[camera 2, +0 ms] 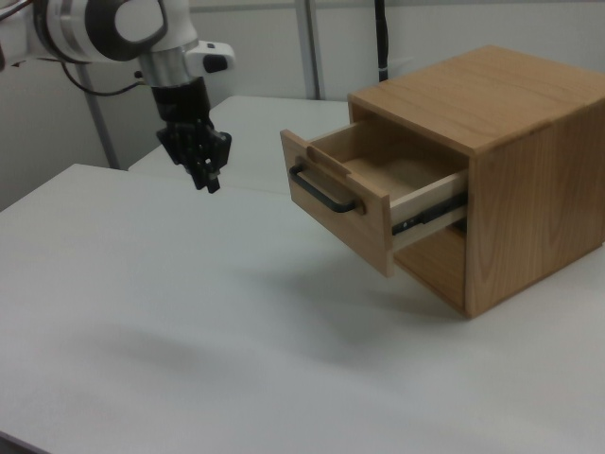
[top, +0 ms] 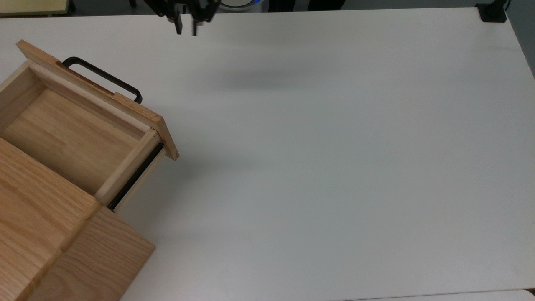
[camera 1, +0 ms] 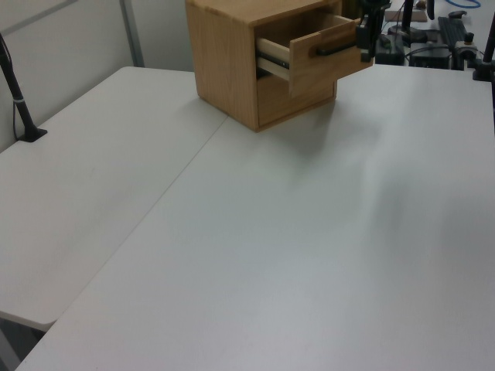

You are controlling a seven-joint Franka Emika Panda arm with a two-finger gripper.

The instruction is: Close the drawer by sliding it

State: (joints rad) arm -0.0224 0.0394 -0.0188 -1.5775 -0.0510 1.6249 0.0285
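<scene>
The drawer (top: 79,138) stands pulled well out of the cabinet (camera 2: 501,151), with its empty interior exposed and one black side rail (top: 136,177) visible along its flank. In the top view it occupies the upper left, its front panel (top: 100,98) running diagonally and the black U-shaped handle (top: 102,78) projecting from the panel's outer face. In the right view the drawer extends toward the right view's left from the upper opening of the cabinet; in the left view it projects toward the left view's right.

The end effector (top: 186,30) hangs above the white counter (top: 334,146), apart from the drawer and touching nothing. In the top view it sits near the top edge, up and to the right of the handle. In the right view the end effector (camera 2: 204,180) points downward, to the right view's left of the drawer front, at about the handle's height. Its two fingers (top: 179,28) stand close together with only a narrow gap between them (nothing is held).

The counter surface carries the cabinet at one corner, and a soft shadow lies on it below the arm (camera 2: 104,24)
</scene>
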